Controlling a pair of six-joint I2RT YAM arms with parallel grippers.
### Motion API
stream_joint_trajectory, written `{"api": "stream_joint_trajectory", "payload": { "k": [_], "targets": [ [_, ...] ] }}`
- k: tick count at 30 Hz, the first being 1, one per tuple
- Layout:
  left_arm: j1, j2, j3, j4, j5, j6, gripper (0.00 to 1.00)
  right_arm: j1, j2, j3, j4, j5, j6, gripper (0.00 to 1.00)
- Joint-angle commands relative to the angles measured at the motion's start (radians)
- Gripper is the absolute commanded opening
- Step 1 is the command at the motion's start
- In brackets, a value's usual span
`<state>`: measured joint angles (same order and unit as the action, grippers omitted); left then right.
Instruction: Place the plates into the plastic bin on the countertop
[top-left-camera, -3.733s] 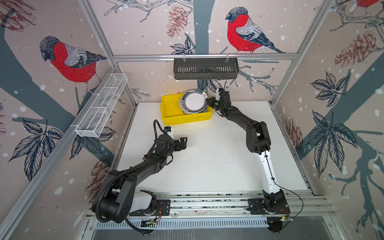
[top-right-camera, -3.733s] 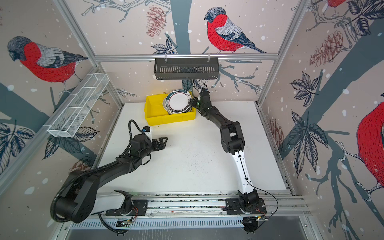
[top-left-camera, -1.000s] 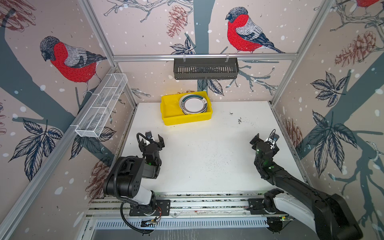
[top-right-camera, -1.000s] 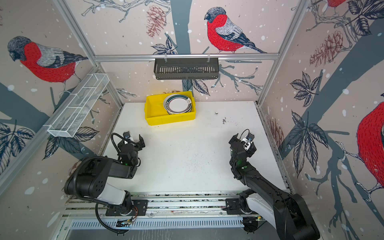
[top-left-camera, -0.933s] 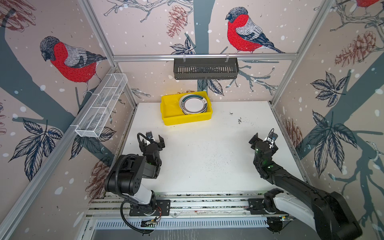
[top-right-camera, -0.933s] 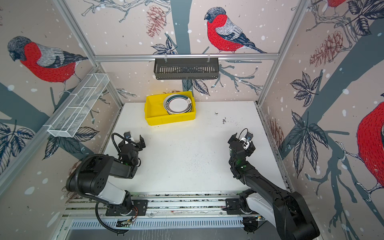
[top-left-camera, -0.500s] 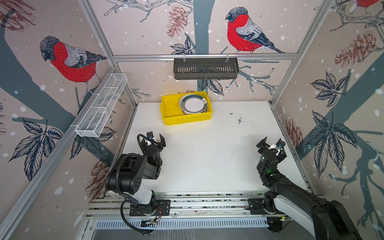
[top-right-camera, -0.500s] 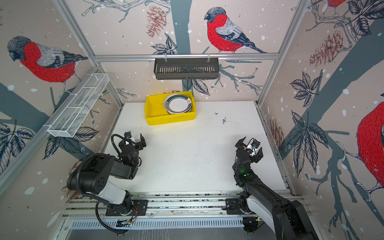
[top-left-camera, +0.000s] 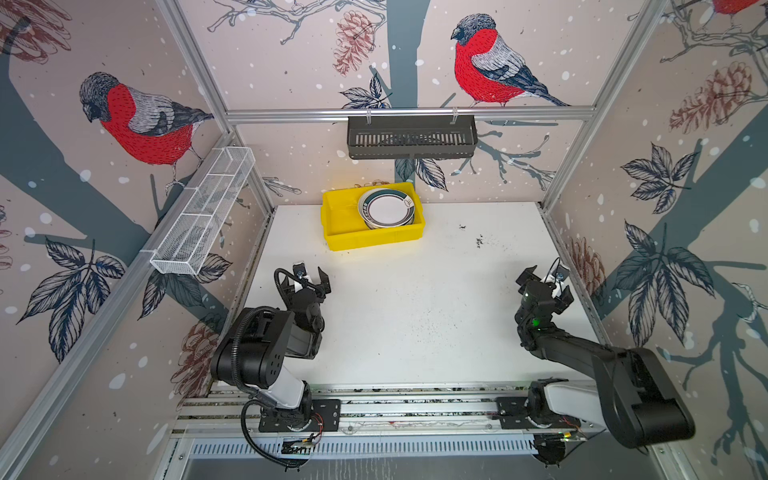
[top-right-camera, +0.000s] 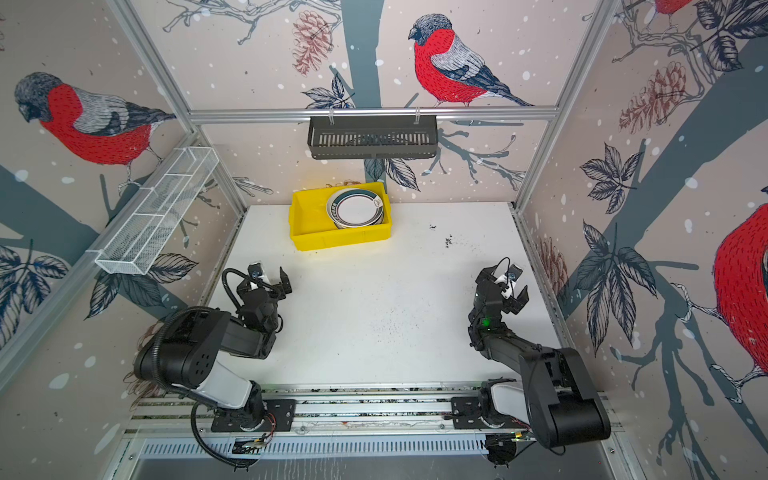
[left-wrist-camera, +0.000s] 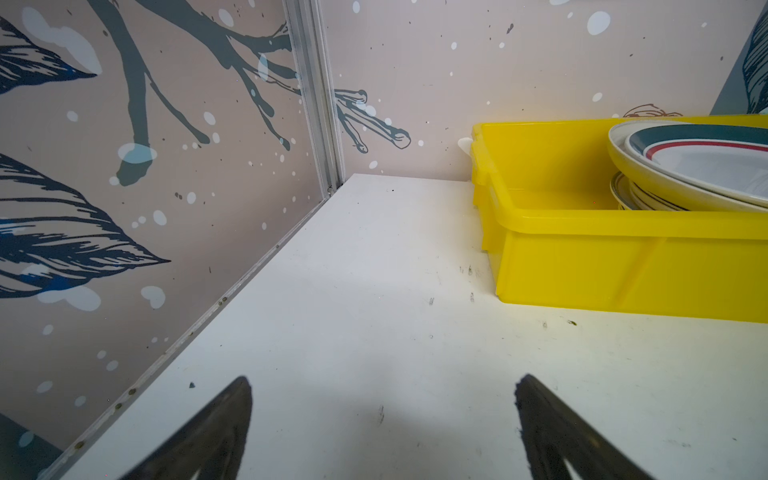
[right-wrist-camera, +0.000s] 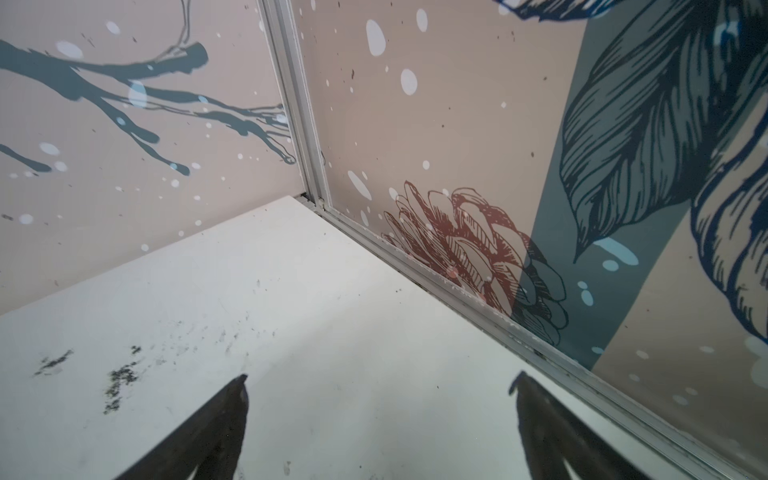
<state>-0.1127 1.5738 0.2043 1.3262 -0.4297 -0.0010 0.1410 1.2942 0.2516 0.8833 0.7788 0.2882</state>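
The yellow plastic bin (top-left-camera: 374, 242) (top-right-camera: 338, 241) stands at the back of the white countertop (top-left-camera: 415, 316), left of centre. A stack of plates (top-left-camera: 388, 210) (top-right-camera: 355, 210) fills its right half, the top one white with a dark green rim. In the left wrist view the bin (left-wrist-camera: 623, 266) and the plates (left-wrist-camera: 706, 166) lie ahead to one side. My left gripper (top-left-camera: 304, 280) (top-right-camera: 266, 284) (left-wrist-camera: 384, 380) is open and empty, low over the countertop at front left. My right gripper (top-left-camera: 545, 286) (top-right-camera: 503, 286) (right-wrist-camera: 380, 378) is open and empty near the right wall.
A dark slotted basket (top-left-camera: 411, 137) hangs on the back rail above the bin. A white wire-mesh tray (top-left-camera: 203, 216) is fixed along the left wall. Black specks (top-left-camera: 480, 241) lie at back right. Aluminium rails (top-left-camera: 415, 399) carry both arm bases at the front.
The right gripper has left the plate in the bin and drawn back to the front right, drifting toward the right wall in the last second. The left arm has folded back.
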Motion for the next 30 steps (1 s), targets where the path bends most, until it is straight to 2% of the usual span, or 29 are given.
{"api": "stream_joint_trajectory", "payload": {
  "k": [1, 7, 13, 16, 20, 23, 25, 27, 28, 29, 30],
  "targets": [
    [0.001, 0.000, 0.003, 0.067, -0.013, -0.003, 0.98, -0.007, 0.042, 0.029, 0.016, -0.026, 0.000, 0.99],
    [0.001, 0.001, 0.003, 0.069, -0.014, -0.001, 0.98, -0.027, 0.032, 0.035, -0.021, -0.071, 0.012, 0.99],
    [0.001, 0.001, 0.003, 0.068, -0.012, -0.001, 0.98, -0.007, 0.049, 0.041, 0.018, -0.194, -0.057, 0.99],
    [0.001, 0.000, 0.002, 0.069, -0.013, -0.001, 0.98, -0.006, 0.107, 0.102, -0.038, -0.159, -0.060, 0.99],
    [0.001, 0.002, 0.003, 0.069, -0.013, -0.002, 0.98, 0.014, 0.094, 0.079, 0.002, -0.173, -0.097, 0.99],
    [0.001, 0.001, 0.003, 0.069, -0.013, -0.002, 0.98, 0.056, 0.141, 0.115, 0.002, -0.159, -0.163, 0.99],
    [0.001, 0.002, 0.002, 0.069, -0.012, -0.001, 0.98, 0.094, 0.190, 0.129, 0.066, -0.124, -0.254, 0.99],
    [0.001, 0.001, 0.002, 0.069, -0.012, -0.001, 0.98, 0.076, 0.274, 0.080, 0.312, -0.113, -0.326, 0.99],
    [0.001, 0.001, 0.003, 0.068, -0.012, -0.001, 0.98, 0.053, 0.271, 0.114, 0.224, -0.094, -0.255, 1.00],
    [0.001, 0.000, 0.003, 0.067, -0.013, -0.002, 0.98, 0.005, 0.240, 0.145, 0.085, -0.177, -0.178, 0.99],
    [0.001, 0.002, 0.003, 0.068, -0.013, -0.002, 0.98, -0.043, 0.220, 0.125, 0.082, -0.242, -0.142, 0.99]
  ]
}}
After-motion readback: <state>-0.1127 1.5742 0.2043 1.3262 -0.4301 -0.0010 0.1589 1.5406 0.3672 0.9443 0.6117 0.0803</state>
